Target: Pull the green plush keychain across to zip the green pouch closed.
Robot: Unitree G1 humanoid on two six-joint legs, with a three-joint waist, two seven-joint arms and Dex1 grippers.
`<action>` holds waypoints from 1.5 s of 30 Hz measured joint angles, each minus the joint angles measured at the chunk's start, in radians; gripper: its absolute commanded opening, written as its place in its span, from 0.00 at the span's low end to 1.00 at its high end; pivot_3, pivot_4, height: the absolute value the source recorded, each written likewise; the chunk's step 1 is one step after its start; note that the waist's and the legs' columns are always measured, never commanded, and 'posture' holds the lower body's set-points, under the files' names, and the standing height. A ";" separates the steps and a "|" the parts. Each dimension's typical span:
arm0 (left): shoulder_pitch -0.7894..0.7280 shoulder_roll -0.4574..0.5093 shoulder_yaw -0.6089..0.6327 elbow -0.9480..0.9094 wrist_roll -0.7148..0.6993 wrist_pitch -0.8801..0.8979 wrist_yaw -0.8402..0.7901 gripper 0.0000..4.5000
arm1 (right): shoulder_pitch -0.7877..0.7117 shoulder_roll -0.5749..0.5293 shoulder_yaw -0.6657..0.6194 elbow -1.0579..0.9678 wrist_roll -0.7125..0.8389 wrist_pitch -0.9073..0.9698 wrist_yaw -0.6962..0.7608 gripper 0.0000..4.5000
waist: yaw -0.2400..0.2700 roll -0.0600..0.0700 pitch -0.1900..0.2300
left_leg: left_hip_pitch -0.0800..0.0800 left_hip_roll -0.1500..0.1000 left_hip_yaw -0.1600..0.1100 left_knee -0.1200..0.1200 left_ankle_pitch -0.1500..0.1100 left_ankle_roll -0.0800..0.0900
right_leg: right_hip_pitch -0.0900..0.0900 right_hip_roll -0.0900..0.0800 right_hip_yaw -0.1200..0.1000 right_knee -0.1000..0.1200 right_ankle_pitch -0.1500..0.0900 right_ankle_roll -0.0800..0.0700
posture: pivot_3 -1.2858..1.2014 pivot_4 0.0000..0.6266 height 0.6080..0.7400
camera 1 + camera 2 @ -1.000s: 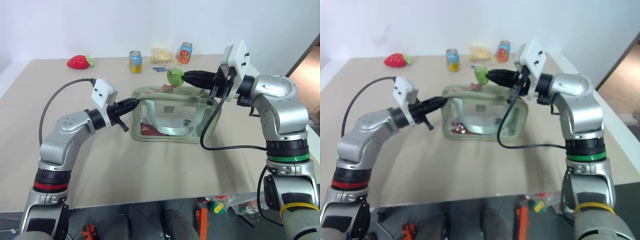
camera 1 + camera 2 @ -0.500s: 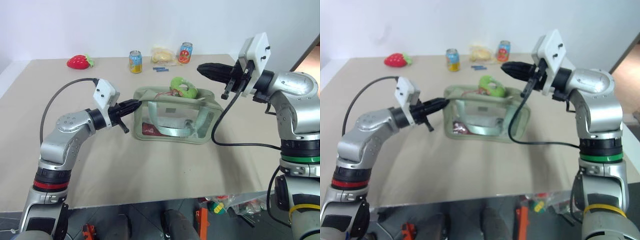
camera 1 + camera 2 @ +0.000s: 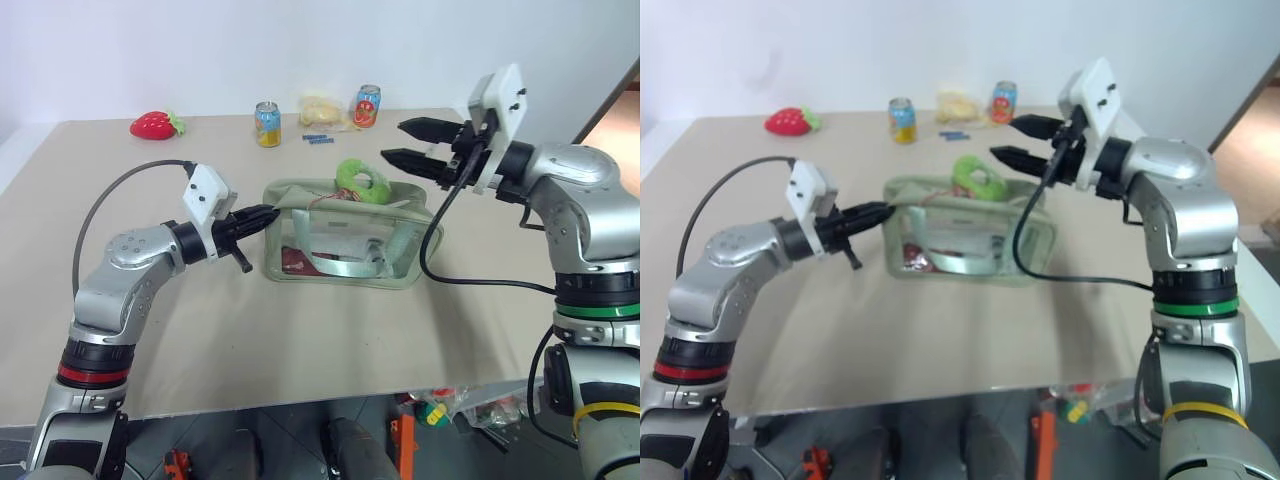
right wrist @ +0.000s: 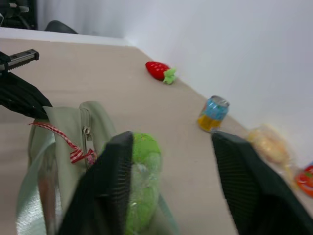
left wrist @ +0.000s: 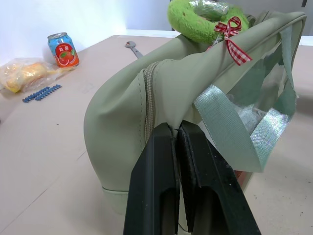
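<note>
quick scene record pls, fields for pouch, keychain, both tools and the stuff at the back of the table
pouch: pale green pouch on the table, clear side window, strap over it
keychain: green plush keychain lying on top of the pouch, not held
left tool: left tool shut, pinching the pouch's end fabric beside the zipper
right tool: right tool open, in the air beyond the pouch's other end, holding nothing
back of table: red plush strawberry, two drink cans, a yellow packet
</note>
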 measured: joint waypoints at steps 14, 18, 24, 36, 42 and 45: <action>0.004 0.000 -0.004 -0.006 0.015 -0.011 0.001 0.00 | -0.061 0.037 0.067 0.140 -0.003 0.194 -0.006 1.00 | 0.000 0.000 0.000 | 0.000 0.000 0.000 0.000 0.000 0.000 | 0.000 0.000 0.000 0.000 0.001 0.002 | 0.52 0.24 1.00; 0.004 0.000 -0.006 -0.006 0.019 -0.019 0.000 0.00 | -0.061 0.041 0.092 0.146 -0.009 0.207 0.014 0.74 | 0.001 0.000 0.000 | 0.000 0.000 0.000 0.000 0.000 0.000 | 0.000 0.000 0.000 0.000 0.001 0.002 | 0.52 0.24 1.00; 0.005 0.000 -0.009 -0.006 0.019 -0.022 0.001 0.00 | -0.062 0.053 0.100 0.145 -0.011 0.195 0.039 0.29 | 0.000 0.000 0.000 | 0.000 0.000 0.000 0.000 0.000 0.000 | 0.000 0.000 0.000 0.000 0.001 0.002 | 0.52 0.24 1.00; 0.005 0.000 -0.008 -0.006 0.020 -0.022 0.000 0.00 | -0.061 0.062 0.099 0.136 -0.012 0.126 0.044 0.01 | 0.000 0.000 0.000 | 0.000 0.000 -0.001 0.000 0.000 0.000 | 0.000 0.000 -0.001 0.000 0.001 0.002 | 0.52 0.24 1.00; 0.005 0.000 -0.008 -0.002 0.020 -0.021 0.002 0.00 | -0.045 0.085 0.051 0.094 0.005 0.053 0.024 0.01 | 0.000 0.000 0.000 | 0.000 0.000 -0.001 -0.001 0.000 0.000 | 0.000 0.000 -0.001 0.000 0.001 0.003 | 0.52 0.24 1.00; -0.001 -0.007 -0.007 0.000 0.019 -0.008 0.018 0.00 | -0.036 0.070 0.009 0.048 0.021 0.013 0.025 0.01 | 0.001 0.000 0.000 | 0.000 0.000 -0.001 -0.001 0.000 0.000 | 0.000 0.000 -0.001 0.000 0.001 0.003 | 0.52 0.24 1.00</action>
